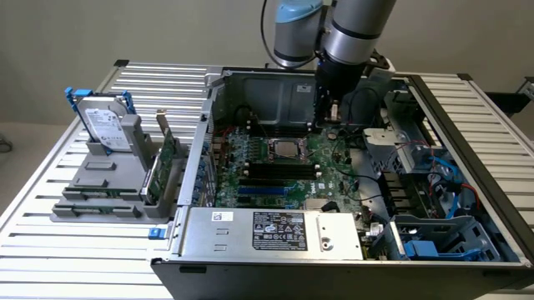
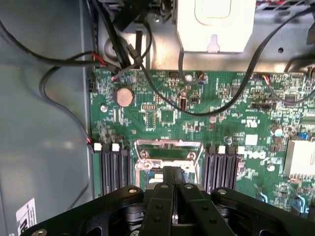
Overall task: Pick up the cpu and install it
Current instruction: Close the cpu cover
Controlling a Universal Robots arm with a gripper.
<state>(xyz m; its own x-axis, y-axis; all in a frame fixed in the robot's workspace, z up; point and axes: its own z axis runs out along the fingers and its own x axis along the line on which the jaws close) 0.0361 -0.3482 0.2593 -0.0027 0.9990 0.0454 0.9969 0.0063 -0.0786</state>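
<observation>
Slatted worktop (image 1: 75, 262) carries the open PC case (image 1: 334, 281). The arm (image 1: 354, 31) reaches down inside it, near the back wall. Motherboard (image 1: 334, 181) lies flat on the case floor.

Jaws are together with nothing visible between them. In the exterior view they hang over the board at about 2 o'clock from the socket (image 2: 167, 144).

The cpu (image 1: 289, 149) appears to lie in that socket, silver top up and roughly level. Can't confirm full seating.

Reads as the install end of the job. Doing it well:
- chip flat and square in the frame
- no side load on the pins
- no pressing on a raised corner
- closed jaws kept off the black cable (image 2: 206, 110) draped across the board
</observation>
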